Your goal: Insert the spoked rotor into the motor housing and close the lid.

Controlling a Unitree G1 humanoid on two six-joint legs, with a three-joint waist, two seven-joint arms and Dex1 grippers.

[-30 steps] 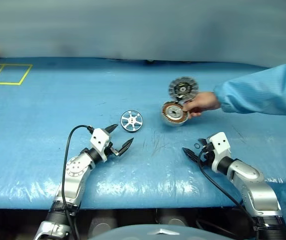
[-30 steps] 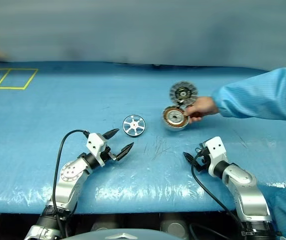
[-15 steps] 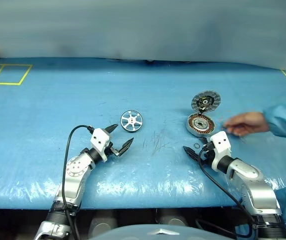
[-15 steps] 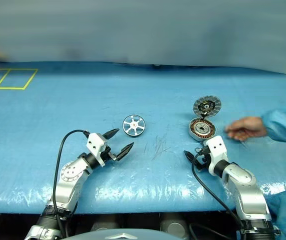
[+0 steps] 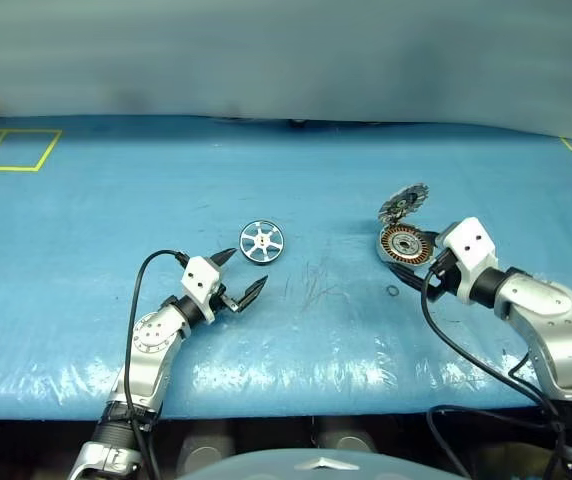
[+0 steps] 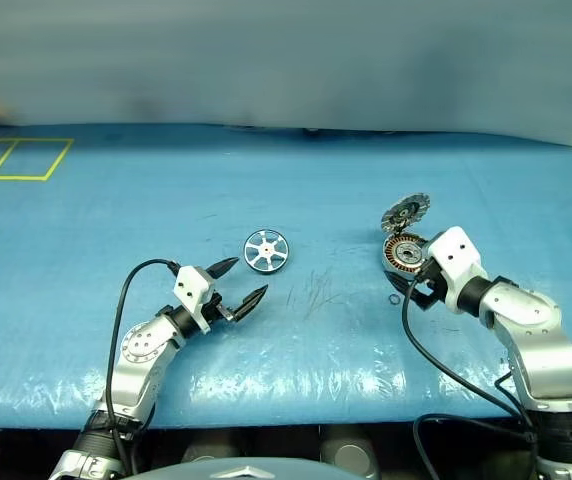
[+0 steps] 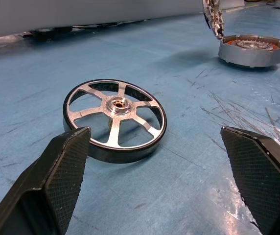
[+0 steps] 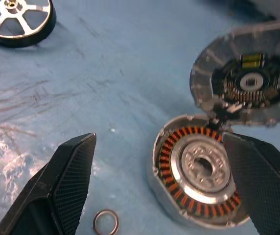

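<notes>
Gripping rotor (image 7: 114, 119) by dark rim suits you: thin, rigid, slick metal. Left gripper (image 5: 239, 277) wide, empty; right gripper (image 8: 164, 191) wide, empty over housing (image 8: 198, 176).

Blue plastic-covered table (image 5: 116, 200), yellow tape squares (image 5: 11, 148) (far left), small metal ring (image 8: 105, 222)

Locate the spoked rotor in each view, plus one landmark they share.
Left eye: spoked rotor centre, ahead of the left gripper.
Right eye: centre.
Left wrist: flat on the table, between the open fingers.
Right wrist: cut by the frame corner.
Shared landmark: the motor housing with its lid raised.
</notes>
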